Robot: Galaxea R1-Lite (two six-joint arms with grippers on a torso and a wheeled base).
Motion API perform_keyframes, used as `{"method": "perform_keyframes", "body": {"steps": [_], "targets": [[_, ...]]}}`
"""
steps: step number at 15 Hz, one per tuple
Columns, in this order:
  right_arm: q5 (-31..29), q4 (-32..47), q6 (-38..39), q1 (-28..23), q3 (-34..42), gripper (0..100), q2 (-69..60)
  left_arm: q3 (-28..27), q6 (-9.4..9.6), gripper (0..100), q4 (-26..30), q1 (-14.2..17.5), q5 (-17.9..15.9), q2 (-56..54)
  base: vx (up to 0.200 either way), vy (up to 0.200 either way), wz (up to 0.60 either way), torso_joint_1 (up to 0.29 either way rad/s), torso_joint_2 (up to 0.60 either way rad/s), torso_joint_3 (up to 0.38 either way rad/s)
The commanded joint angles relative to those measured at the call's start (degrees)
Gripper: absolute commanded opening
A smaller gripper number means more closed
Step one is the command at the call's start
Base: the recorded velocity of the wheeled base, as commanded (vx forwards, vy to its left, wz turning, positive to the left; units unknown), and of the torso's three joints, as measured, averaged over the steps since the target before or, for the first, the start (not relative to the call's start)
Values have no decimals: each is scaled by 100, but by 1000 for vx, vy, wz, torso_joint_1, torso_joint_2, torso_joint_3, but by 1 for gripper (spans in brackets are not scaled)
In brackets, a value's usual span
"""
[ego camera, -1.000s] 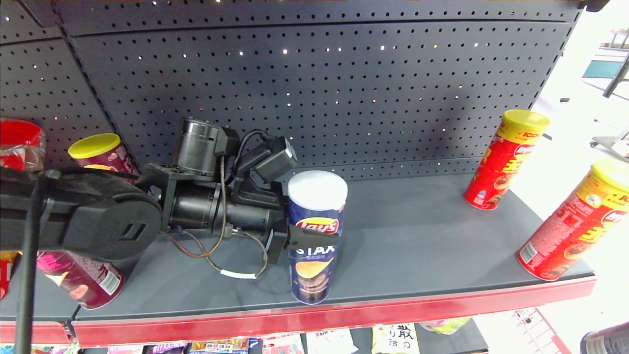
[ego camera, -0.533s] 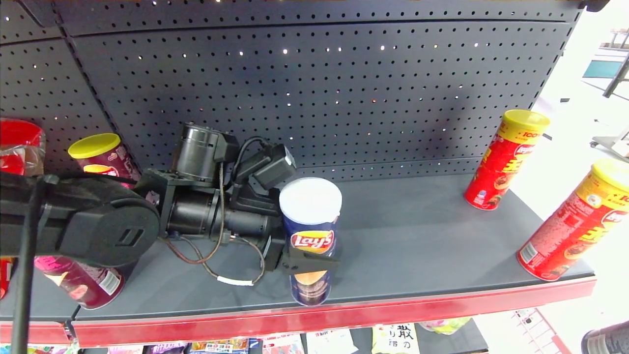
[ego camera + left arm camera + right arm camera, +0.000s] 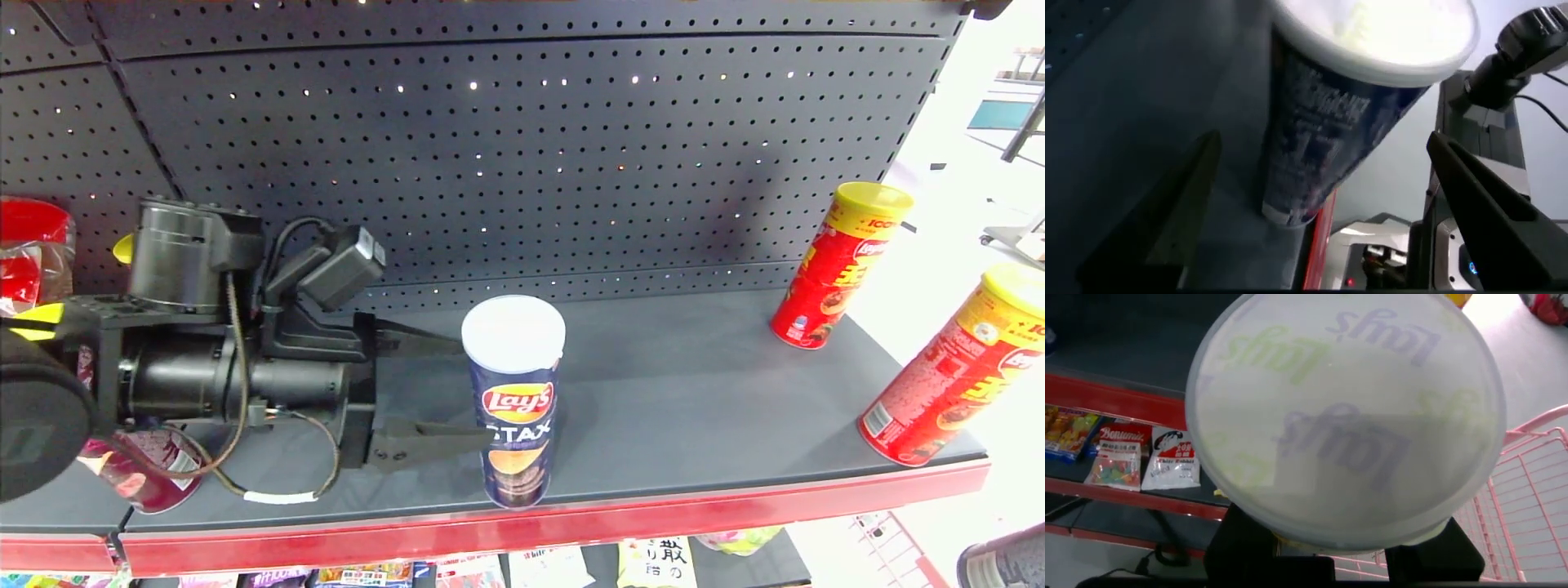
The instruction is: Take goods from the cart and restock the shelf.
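Left of centre, my left gripper [image 3: 467,390] is spread open, its tips just left of the can [image 3: 514,392], which stands upright mid-frame at the shelf's [image 3: 694,408] front edge. My right gripper [image 3: 1351,562] clasps a second can [image 3: 1347,416].

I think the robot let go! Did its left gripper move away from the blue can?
Yes. The left gripper drew back leftward along the shelf, away from the blue can, jaws open.
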Motion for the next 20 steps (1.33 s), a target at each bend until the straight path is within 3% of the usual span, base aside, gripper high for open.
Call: {"method": "perform_keyframes", "body": {"steps": [1, 2, 5, 6, 11, 13, 15, 16, 20], "targets": [[244, -3, -3, 57, -272, 0, 467, 314, -61, 100, 4, 288, 41, -787, 0, 0, 0, 0, 0, 0], [244, -3, -3, 57, -272, 0, 467, 314, -61, 100, 4, 288, 41, -787, 0, 0, 0, 0, 0, 0], [1202, -21, -258, 224, -1090, 0, 1565, 832, -562, 100, 56, 376, 463, -2202, 0, 0, 0, 0, 0, 0], [1317, -38, -337, 382, -1292, 0, 1864, 990, -579, 100, 232, 385, 568, -2606, 0, 0, 0, 0, 0, 0], [1326, -408, -346, 1279, -2188, 0, 3341, 1210, -570, 100, 1401, 385, 1096, -4030, 0, 0, 0, 0, 0, 0], [1343, -988, -346, 1358, -2241, 0, 3894, 1228, -570, 100, 1586, 385, 1228, -4267, 0, 0, 0, 0, 0, 0], [1449, -1735, -346, 1630, -2364, 0, 4633, 1219, -403, 100, 1937, 385, 1280, -4531, 0, 0, 0, 0, 0, 0], [1475, -1867, -346, 1692, -2557, 0, 5011, 1219, -307, 100, 2104, 385, 1289, -4654, 0, 0, 0, 0, 0, 0], [1642, -1954, -329, 1692, -3375, 0, 6030, 1210, -298, 100, 2676, 385, 1781, -5172, 0, 0, 0, 0, 0, 0]]}}
